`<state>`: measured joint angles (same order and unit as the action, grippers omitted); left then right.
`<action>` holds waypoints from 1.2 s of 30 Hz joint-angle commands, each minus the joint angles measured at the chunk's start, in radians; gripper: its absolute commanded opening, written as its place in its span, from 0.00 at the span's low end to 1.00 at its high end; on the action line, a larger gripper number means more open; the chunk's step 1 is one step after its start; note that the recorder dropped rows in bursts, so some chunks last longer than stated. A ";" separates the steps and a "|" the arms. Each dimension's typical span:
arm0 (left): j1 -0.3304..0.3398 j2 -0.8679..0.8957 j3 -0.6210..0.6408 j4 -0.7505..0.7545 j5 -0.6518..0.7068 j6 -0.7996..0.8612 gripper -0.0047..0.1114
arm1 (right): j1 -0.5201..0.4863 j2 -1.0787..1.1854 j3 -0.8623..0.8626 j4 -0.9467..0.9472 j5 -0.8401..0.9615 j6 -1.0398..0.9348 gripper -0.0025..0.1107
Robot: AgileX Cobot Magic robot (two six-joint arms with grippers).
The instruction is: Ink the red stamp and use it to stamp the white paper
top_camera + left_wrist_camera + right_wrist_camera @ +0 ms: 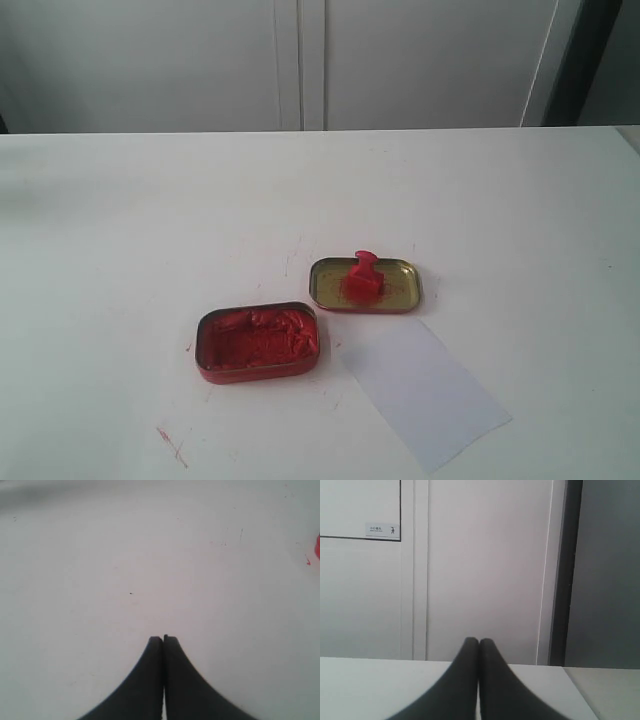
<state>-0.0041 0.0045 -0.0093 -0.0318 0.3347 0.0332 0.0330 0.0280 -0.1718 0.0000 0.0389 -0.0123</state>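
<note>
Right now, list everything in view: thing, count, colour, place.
stamp: 1, red, upright inside the lid
lid: 1, gold with a red smear, mid-table
ink tin: 1, red, open, full of red paste, left of and nearer than the lid
paper: 1, white, flat, in front of the lid, right of the tin
smear: 1, red, on the table near the front left
table: 1, white
cabinet doors: white, behind the table
left gripper: black, shut, over bare table
right gripper: black, shut, facing the doors
</note>
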 commanded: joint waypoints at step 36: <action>0.002 -0.004 0.009 -0.004 0.007 -0.008 0.04 | -0.002 1.086 -0.750 0.081 0.548 -0.012 0.02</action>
<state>-0.0041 0.0045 -0.0093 -0.0318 0.3347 0.0332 0.0330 1.0639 -0.8765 0.0763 0.5519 -0.0181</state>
